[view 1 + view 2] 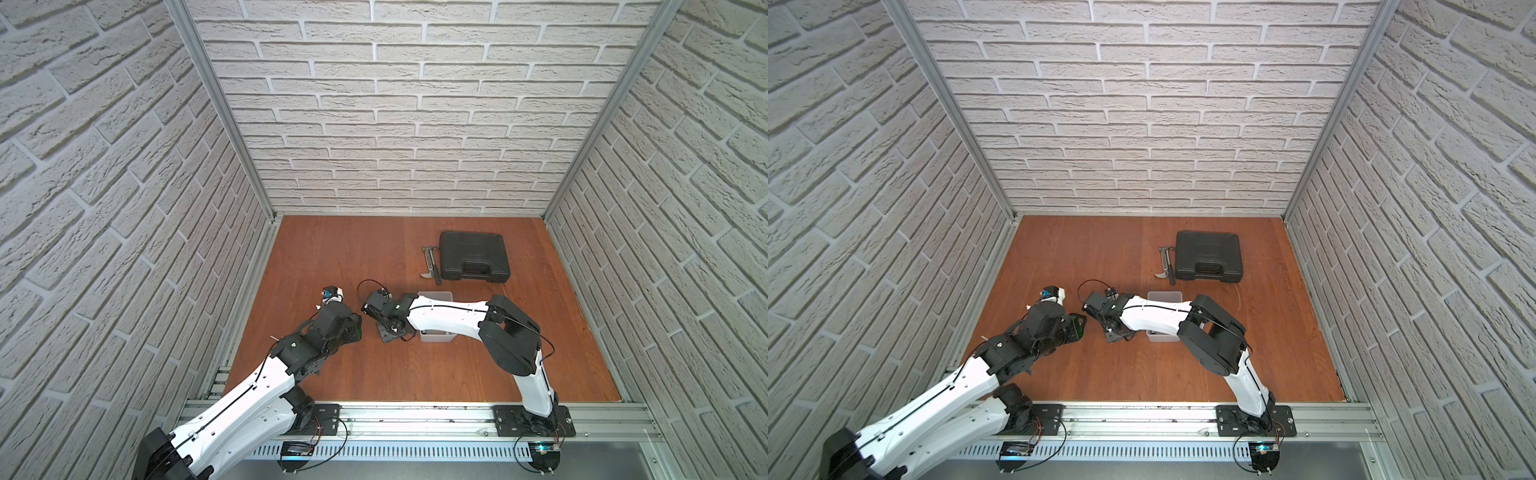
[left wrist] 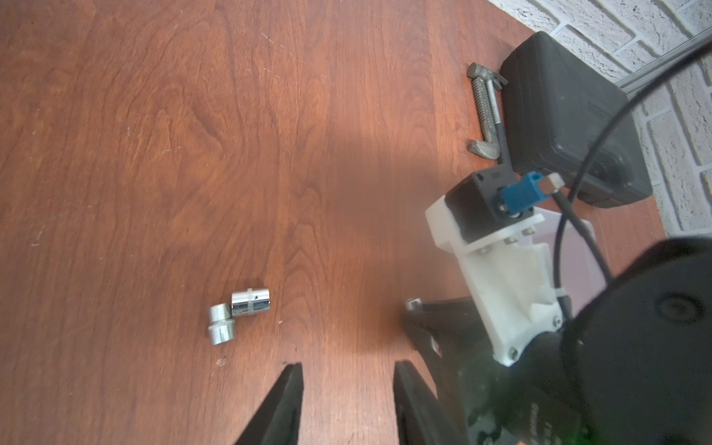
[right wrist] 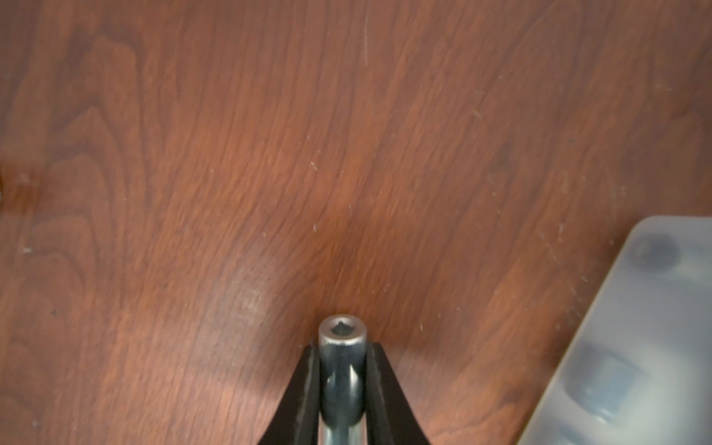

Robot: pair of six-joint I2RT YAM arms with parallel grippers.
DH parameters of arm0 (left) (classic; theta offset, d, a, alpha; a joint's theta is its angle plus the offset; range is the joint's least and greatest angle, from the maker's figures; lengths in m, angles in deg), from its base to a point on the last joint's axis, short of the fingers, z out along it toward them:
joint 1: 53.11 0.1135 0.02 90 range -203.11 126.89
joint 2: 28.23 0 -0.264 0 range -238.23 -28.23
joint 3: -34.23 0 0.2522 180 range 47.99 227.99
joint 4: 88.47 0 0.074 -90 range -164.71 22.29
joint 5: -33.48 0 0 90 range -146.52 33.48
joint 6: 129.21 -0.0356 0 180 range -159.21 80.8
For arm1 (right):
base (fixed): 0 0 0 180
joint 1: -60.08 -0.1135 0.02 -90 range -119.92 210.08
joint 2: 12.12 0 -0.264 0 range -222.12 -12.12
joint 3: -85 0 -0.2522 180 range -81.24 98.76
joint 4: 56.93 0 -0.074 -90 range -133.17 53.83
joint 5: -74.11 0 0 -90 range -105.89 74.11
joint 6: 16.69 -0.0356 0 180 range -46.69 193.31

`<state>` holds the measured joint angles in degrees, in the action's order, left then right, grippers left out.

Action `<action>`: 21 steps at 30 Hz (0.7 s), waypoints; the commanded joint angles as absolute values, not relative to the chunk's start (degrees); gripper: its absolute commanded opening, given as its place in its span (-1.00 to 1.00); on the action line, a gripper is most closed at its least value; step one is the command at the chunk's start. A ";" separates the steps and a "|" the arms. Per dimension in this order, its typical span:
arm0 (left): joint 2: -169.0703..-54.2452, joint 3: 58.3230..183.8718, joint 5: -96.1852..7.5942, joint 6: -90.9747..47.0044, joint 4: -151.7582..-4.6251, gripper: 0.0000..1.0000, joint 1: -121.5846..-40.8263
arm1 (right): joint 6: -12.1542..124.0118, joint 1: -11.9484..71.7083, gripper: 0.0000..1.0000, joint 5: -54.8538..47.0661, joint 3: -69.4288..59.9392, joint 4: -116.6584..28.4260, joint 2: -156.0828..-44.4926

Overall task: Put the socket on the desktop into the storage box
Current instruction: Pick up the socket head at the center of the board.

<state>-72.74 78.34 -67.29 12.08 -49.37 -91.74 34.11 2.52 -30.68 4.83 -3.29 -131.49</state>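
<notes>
Beside the translucent greyish-white plastic storage box (image 3: 635,327), right tool (image 3: 343,348) is clamping a dark steel cylindrical socket (image 3: 342,333) by its round sides, low over the reddish-brown wood-grain table (image 3: 231,154), probably keeping the carry short. Near two small chrome sockets (image 2: 250,302), left tool (image 2: 347,366) is hovering, jaws apart, empty.

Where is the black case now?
In both top views the black case lies far back on the desktop, right of centre, beside a metal tool.

On the counter (image 1: 332,257), the case (image 1: 473,255) sits far back right, the clamp (image 1: 430,266) just left of it, the box (image 1: 440,297) in front; two sockets (image 2: 250,303) lie touching.
</notes>
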 commanded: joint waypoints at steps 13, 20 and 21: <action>-73.07 77.88 -66.74 12.22 -51.03 -0.11 -91.09 | 33.33 1.44 -0.37 -32.58 8.78 1.29 -134.51; -73.03 78.01 -66.55 12.10 -51.07 -0.12 -90.74 | 32.63 1.44 -0.37 -31.47 7.71 0.88 -134.57; -73.03 78.13 -66.50 12.09 -51.08 -0.12 -90.71 | 32.62 1.44 -0.38 -31.23 7.39 0.57 -134.54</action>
<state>-73.07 78.34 -66.63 12.06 -49.39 -91.15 33.37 2.06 -31.53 7.89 -0.12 -133.75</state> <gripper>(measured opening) 0.443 0.315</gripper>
